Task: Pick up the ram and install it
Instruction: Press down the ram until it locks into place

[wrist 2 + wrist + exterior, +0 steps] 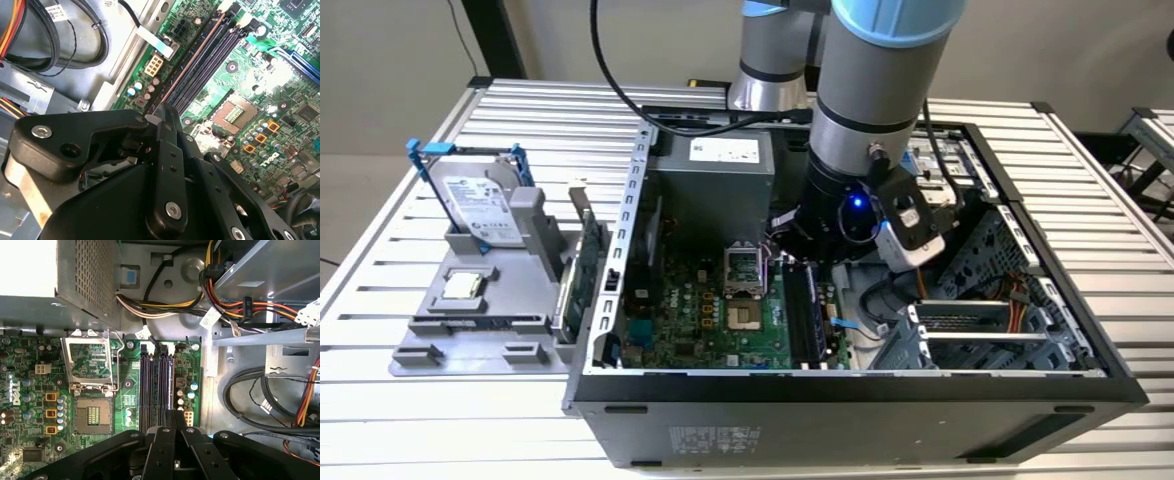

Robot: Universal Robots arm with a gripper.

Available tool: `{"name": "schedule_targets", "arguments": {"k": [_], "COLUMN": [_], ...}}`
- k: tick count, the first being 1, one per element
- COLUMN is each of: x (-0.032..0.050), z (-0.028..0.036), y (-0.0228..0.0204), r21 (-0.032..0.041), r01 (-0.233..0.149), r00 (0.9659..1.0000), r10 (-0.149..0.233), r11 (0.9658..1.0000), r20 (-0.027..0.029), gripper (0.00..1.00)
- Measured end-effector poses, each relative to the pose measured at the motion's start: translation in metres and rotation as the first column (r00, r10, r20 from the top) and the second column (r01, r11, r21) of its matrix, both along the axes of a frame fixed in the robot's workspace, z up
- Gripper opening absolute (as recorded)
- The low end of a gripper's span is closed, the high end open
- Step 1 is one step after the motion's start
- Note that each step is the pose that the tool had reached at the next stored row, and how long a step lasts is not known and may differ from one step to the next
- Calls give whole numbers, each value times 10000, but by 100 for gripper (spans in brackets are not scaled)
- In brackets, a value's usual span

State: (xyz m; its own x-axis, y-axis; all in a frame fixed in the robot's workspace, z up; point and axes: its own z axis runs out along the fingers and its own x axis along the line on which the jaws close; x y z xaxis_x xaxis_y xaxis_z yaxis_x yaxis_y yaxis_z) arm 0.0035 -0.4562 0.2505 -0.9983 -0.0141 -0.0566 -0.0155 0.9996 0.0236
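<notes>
Ram point(170, 382) edge-on in slot, directly under closed tool point(174, 416)

Exterior view: elevated, looking down into the open computer case point(854, 385) from one long side. Both wrist views: close above the motherboard point(30, 390), sharing its memory slots point(156, 385) point(210, 60) and processor socket point(92, 415) point(235, 112).

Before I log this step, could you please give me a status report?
Gripper down on memory slots inside the case. Ram edge-on along the outer slot, under the gripper; seating unclear. No obstruction seen.
</notes>
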Motion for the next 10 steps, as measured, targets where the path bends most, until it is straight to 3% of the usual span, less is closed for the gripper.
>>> {"name": "schedule_targets", "arguments": {"k": [5,10], "x": [1,1], "z": [0,0], "y": [0,0], "r21": [-5,-20], "r01": [-499,-1099], "r00": [9988,9939], "r10": [499,1099], "r11": [9988,9939], "r20": [0,-1], "gripper": [0,0]}}
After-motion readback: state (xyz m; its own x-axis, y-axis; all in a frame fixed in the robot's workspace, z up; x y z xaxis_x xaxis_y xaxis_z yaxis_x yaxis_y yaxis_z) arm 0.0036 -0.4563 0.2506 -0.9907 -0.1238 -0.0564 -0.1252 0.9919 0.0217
